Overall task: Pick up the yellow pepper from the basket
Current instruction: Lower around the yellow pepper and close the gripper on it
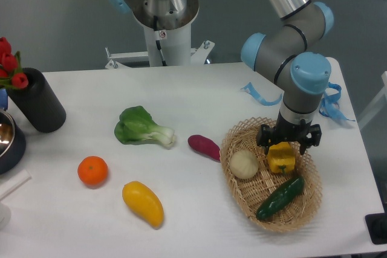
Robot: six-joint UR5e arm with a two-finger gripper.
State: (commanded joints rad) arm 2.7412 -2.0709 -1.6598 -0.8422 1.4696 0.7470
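The arm reached straight down into the oval woven wicker basket, its hand open over the blocky yellow pepper; a pale round vegetable and a dark green cucumber lay just beside the pepper.

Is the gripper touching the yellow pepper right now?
Cannot tell. In the camera view the gripper sits directly over the yellow pepper, hiding any contact.
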